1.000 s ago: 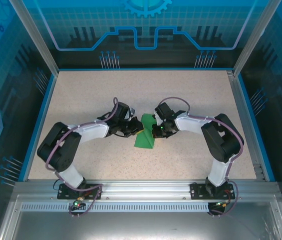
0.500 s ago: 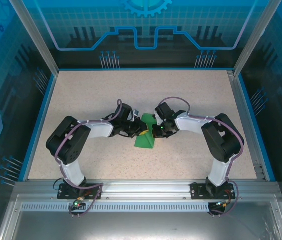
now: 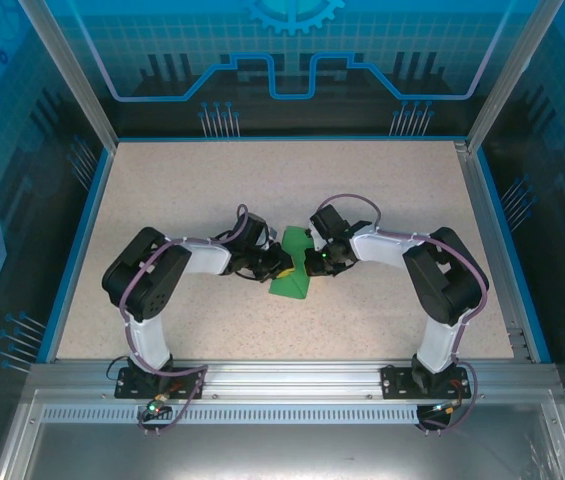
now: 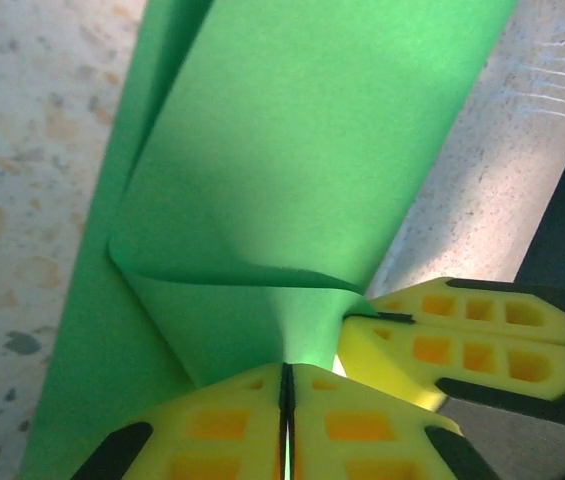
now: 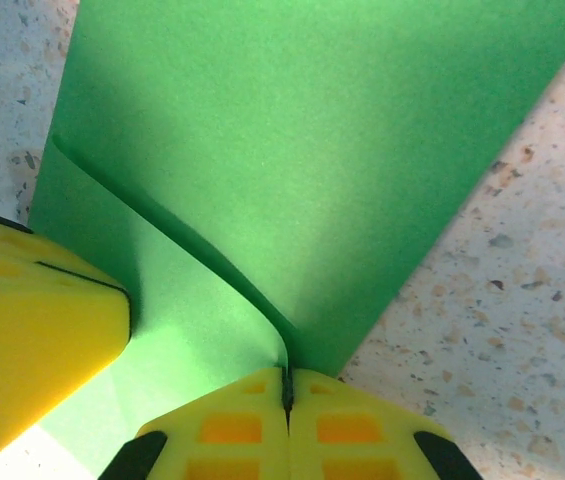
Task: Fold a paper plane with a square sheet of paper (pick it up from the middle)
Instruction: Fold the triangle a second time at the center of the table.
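Right gripper tight and left pressing on paper plane [image 3: 289,284]

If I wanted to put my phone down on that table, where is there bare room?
Bare tabletop runs along its far edge, and there is a near patch between the left arm and right arm. The middle is crowded: the left gripper presses on and the right gripper pinches the folded green paper there.

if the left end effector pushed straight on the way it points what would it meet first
The green paper: the left end effector is pressing on its fold, with the sheet stretching ahead. The right end effector grips just beside, probably off that line.
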`<state>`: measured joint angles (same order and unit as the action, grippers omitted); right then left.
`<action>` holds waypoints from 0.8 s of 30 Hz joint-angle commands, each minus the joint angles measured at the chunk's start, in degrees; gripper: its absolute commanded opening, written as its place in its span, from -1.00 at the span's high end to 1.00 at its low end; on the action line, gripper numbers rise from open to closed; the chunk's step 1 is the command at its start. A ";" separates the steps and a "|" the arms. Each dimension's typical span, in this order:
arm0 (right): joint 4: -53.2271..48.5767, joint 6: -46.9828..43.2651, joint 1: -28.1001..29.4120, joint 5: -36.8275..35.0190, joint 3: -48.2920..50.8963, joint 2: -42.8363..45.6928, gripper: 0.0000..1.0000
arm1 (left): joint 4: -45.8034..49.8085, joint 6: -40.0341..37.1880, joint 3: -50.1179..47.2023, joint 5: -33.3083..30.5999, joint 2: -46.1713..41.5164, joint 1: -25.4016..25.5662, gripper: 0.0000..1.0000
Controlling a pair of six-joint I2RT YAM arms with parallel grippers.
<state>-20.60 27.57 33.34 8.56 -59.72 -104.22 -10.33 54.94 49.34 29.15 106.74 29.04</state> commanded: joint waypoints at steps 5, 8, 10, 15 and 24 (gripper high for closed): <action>-1.99 1.03 0.04 1.22 -1.79 0.36 0.79 | 3.21 -1.97 -1.00 -2.17 2.63 -0.04 0.78; -2.33 1.52 0.04 1.31 -2.28 1.65 0.68 | 3.13 -2.08 -1.18 -2.25 3.12 -0.02 0.79; -2.60 2.27 -0.04 -0.09 -1.82 3.59 0.57 | 3.20 -2.29 -1.33 -2.12 3.10 -0.01 0.79; -2.57 4.97 -0.91 -3.02 1.48 11.71 0.26 | 3.71 -2.86 -1.22 -2.26 2.82 0.05 0.79; 11.46 13.10 4.75 10.86 8.39 12.27 0.91 | 3.82 -2.98 -0.90 -1.92 2.52 -0.01 0.79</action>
<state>-13.87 36.62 35.20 14.37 -52.77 -89.52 -9.76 53.60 49.34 28.80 107.44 29.04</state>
